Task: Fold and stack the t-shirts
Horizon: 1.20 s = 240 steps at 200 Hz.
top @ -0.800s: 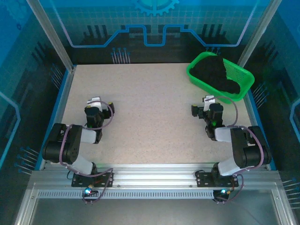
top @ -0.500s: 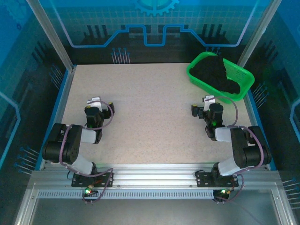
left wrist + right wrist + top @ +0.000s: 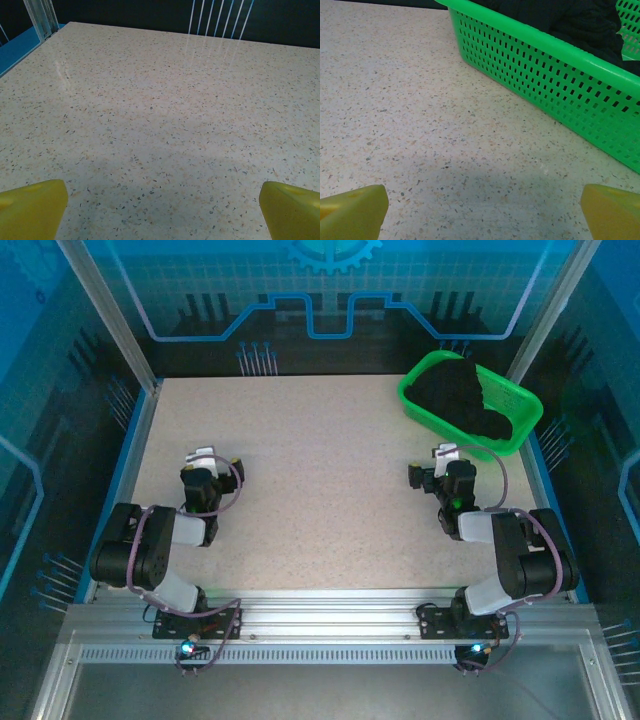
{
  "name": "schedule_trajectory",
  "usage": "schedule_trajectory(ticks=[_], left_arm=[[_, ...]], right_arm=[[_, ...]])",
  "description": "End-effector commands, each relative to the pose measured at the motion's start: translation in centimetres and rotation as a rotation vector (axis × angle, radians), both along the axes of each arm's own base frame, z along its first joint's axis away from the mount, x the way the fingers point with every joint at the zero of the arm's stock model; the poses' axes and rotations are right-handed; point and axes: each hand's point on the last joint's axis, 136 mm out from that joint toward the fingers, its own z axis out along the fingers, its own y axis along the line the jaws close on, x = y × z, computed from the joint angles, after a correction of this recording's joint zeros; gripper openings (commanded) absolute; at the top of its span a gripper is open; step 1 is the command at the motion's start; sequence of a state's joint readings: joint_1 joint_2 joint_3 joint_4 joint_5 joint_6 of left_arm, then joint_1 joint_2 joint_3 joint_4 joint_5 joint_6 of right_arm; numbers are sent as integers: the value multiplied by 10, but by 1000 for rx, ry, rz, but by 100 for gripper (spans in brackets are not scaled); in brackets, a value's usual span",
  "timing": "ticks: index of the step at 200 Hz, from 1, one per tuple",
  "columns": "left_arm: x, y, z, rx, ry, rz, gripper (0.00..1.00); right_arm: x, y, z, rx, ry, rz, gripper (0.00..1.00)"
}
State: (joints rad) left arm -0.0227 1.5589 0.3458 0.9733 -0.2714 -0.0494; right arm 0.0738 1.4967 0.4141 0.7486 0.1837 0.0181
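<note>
Nothing has moved since the earlier frames; both arms remain parked at the near edge.

Left tool: released, jaws spread wide, nothing between them. Bare worktop lies ahead at 12 o'clock.

Right tool: likewise released and empty, low over the worktop. The green basket stands just ahead at 1 o'clock.

T-shirts: black fabric heaped inside the basket, at the 1 o'clock corner of the worktop in the top view. None is laid out yet.

Step in hand, as judged: the start, before the first pick.

The next move calls for the right tool to clear the basket rim, descend onto the heap, clench on one garment only, and carry it to the open centre for spreading.
</note>
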Motion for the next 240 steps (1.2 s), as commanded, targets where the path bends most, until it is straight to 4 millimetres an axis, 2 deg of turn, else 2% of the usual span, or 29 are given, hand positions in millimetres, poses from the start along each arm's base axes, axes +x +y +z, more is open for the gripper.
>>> schedule_trajectory(ticks=[1,18,30,47,57,62,69,73,75,77,84,93,102,115,137,155,175,198,202,206,216,230,240], left_arm=[[-1,0,9,8,-41,2,99],[-10,3,16,13,-88,22,99],[-12,-10,26,74,-105,-7,99],[-13,-27,53,191,-75,-4,99],[-9,-31,86,186,-141,3,99],[-7,-32,104,172,-188,9,99],[-4,-28,131,126,-251,50,99],[-3,-21,143,78,-271,108,99],[-2,-17,147,53,-268,141,99],[-2,-12,151,12,-268,179,99],[-6,0,148,-142,-193,304,99],[-11,11,150,-323,-125,394,99],[5,10,153,-505,-96,337,99],[27,0,151,-723,-19,264,99],[52,-43,173,-744,91,97,99],[56,-83,190,-735,154,-40,98],[48,-127,199,-757,198,-179,89],[27,-169,197,-787,256,-287,79],[23,-173,197,-791,263,-296,78],[18,-178,195,-792,271,-307,77],[7,-185,191,-795,287,-321,74],[-7,-187,185,-803,305,-325,70],[-16,-186,182,-808,312,-322,68]], right_arm=[[3,2,18,-9,-36,-14,100],[-2,5,30,-38,-46,-12,100],[-7,7,54,-87,-77,-45,100],[-8,33,120,-159,-184,-11,100],[-4,43,161,-85,-197,-28,100],[-2,45,172,-6,-143,-31,100],[3,48,190,152,-52,-35,100],[3,46,195,241,15,-60,100],[1,44,189,270,67,-83,100],[3,42,194,314,85,-113,100],[10,34,196,385,148,-196,100],[27,44,198,396,203,-142,100],[40,36,195,362,253,-235,96],[58,22,191,328,269,-359,93],[97,3,181,308,233,-465,96],[133,-12,155,358,271,-513,97],[167,-30,123,392,324,-566,98],[204,-35,83,437,365,-560,98],[209,-35,79,445,369,-559,98],[214,-36,63,449,392,-562,98],[224,-37,44,470,418,-562,97],[233,-39,19,495,452,-576,95],[242,-38,5,542,466,-565,91]])
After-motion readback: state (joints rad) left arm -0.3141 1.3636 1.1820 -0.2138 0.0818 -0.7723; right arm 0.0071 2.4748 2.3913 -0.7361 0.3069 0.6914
